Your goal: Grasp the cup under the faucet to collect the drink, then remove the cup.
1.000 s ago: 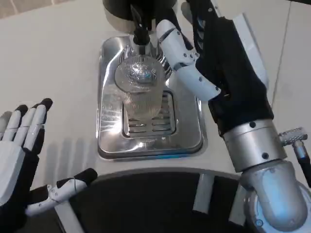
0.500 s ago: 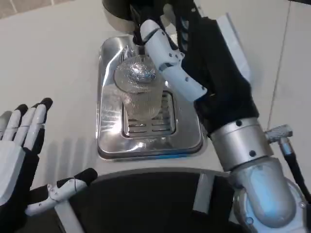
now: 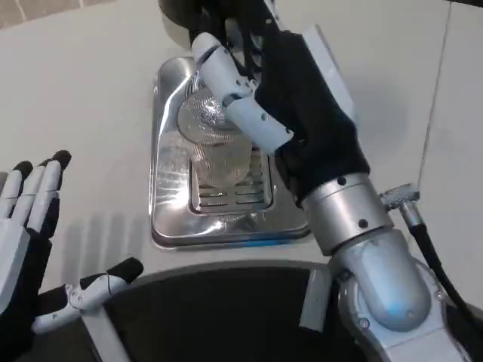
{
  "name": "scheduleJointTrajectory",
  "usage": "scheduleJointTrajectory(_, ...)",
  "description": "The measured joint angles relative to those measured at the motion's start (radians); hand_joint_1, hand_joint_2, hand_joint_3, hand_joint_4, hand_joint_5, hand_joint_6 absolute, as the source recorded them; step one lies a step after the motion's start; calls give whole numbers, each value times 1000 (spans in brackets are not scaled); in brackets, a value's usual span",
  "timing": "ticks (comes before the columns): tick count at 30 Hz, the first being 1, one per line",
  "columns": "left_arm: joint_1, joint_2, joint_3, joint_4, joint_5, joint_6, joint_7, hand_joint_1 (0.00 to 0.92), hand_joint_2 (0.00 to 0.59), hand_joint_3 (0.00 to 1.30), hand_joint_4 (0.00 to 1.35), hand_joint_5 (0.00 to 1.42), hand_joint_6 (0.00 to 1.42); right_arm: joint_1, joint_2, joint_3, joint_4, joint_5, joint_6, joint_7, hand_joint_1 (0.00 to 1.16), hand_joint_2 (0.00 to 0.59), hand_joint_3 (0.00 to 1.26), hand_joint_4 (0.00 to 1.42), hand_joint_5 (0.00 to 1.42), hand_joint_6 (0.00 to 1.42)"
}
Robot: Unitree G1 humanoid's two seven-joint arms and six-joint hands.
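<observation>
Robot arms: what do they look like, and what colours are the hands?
The right hand has a black palm side, a white back and white fingers. Its forearm is a shiny silver cylinder with a black cable beside it. The left hand has white fingers with black tips.

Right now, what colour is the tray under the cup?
Shiny silver metal tray, slotted grate in the middle; the cup is clear ribbed plastic. Head view.

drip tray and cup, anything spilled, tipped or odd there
Nothing stands out. The clear cup stands upright on the steel drip tray, with no puddle visible. The right hand partly covers the cup.
</observation>
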Motion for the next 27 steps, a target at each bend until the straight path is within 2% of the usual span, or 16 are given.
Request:
scheduleJointTrajectory(7, 0, -6, 4, 5, 0, 3, 0, 0, 121, 0, 0, 0, 0, -23, -4, -16, 35, 20, 0, 9, 399, 554, 1, 0, 0, 0)
scheduleJointTrajectory(8, 0, -7, 4, 5, 0, 3, 0, 0, 121, 0, 0, 0, 0, -28, -4, -16, 36, 20, 0, 11, 364, 547, 6, 0, 0, 0)
scheduleJointTrajectory(17, 0, -21, 4, 5, 0, 3, 0, 0, 121, 0, 0, 0, 0, -90, -15, -34, 51, 32, 27, 64, 319, 536, 4, 0, 0, 0)
scheduleJointTrajectory(21, -1, -23, 4, 5, 0, 3, 0, 0, 121, 0, 0, 0, 0, -90, -15, -31, 47, 32, 43, 72, 257, 537, 14, 0, 0, 0)
scheduleJointTrajectory(24, -1, -23, 4, 5, 1, 3, 0, 0, 121, 0, 0, 0, 0, -90, -15, -29, 43, 33, 53, 78, 202, 516, 15, 0, 0, 0)
scheduleJointTrajectory(27, -1, -26, 4, 5, 0, 3, 0, 0, 121, 0, 0, 0, 0, -110, -31, -29, 43, 36, 66, 104, 149, 513, 14, 0, 0, 0)
